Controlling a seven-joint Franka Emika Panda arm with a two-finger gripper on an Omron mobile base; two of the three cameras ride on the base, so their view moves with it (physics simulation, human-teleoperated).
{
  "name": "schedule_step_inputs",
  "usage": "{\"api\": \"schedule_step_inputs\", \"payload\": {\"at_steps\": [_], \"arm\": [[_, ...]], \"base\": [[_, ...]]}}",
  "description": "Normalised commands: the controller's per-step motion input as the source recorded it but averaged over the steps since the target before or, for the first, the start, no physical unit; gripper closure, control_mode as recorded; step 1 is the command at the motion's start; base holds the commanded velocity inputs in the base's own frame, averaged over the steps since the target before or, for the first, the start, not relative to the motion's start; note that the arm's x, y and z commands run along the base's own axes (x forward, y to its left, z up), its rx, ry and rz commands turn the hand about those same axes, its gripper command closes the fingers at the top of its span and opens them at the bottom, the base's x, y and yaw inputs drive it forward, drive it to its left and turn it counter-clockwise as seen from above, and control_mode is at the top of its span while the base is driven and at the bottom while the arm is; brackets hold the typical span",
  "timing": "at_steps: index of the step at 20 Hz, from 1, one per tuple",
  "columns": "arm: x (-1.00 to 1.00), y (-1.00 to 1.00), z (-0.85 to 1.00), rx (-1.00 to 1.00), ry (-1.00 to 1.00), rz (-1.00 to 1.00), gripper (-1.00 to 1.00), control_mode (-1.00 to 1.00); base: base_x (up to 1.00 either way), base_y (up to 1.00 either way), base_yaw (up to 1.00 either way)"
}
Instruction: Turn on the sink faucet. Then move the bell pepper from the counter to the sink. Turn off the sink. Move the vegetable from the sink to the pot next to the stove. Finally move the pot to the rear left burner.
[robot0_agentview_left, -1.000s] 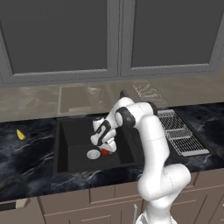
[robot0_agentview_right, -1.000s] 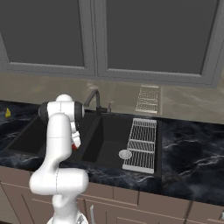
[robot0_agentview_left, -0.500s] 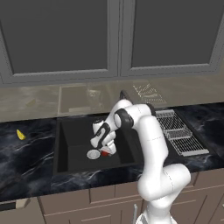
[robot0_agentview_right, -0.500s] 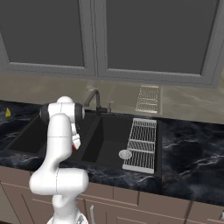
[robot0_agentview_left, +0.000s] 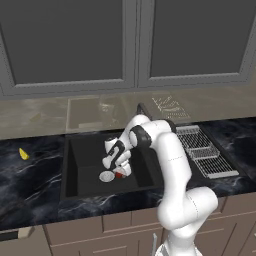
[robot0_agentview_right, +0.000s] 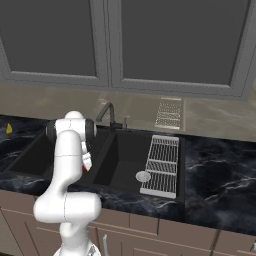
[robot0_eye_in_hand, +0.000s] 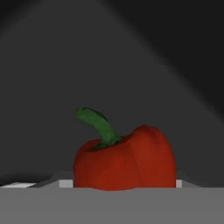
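1. The two-finger gripper (robot0_agentview_left: 118, 169) on the white arm reaches down into the left basin of the matte black double-basin sink (robot0_agentview_left: 75, 185), low over the basin floor near its right wall. Compared with a second ago the hand sits lower, nearer the floor.
2. The jaws stood wide a moment ago and are drawing in. Whether they already bear on anything, I cannot tell: the fingers are not clear in the base views or at the bottom of the hand view.
3. The small lumpy bright red bell pepper (robot0_eye_in_hand: 124, 162) with its curved green stem fills the lower middle of the hand view, dead ahead of the hand. In the left base view it shows as a red spot (robot0_agentview_left: 119, 174) on the basin floor under the wrist, just beside the round silver drain (robot0_agentview_left: 106, 176).
4. Judgement: the pepper is in the sink, so the counter-to-sink move is done. The closing jaws suggest a pick-up for the pot. Whether the water is off cannot be told from here.
5. The slim dark grey gooseneck faucet (robot0_agentview_right: 106, 113) stands at the back edge of the sink, between the basins.
6. A silver wire rack (robot0_agentview_right: 162, 165) lies along the right side of the right basin.
7. A small yellow wedge-shaped piece (robot0_agentview_left: 23, 154) sits on the black marble-look counter (robot0_agentview_left: 30, 200) left of the sink, well apart from the hand.
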Motion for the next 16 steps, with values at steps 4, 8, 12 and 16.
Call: {"api": "schedule_step_inputs", "payload": {"at_steps": [4, 8, 12, 16], "arm": [[-0.02, 0.00, 0.03, 0.00, -0.01, 0.00, 1.00, -1.00], [-0.29, 0.00, 0.66, 0.00, -0.15, 0.00, 1.00, -1.00], [-0.34, 0.01, 0.99, 0.00, -0.16, 0.00, 1.00, -1.00], [-0.36, 0.00, 1.00, 0.00, -0.15, 0.00, 1.00, -1.00]], "base": [[0.00, 0.00, 0.00], [0.00, 0.00, 0.00], [0.00, 0.00, 0.00], [0.00, 0.00, 0.00]]}}
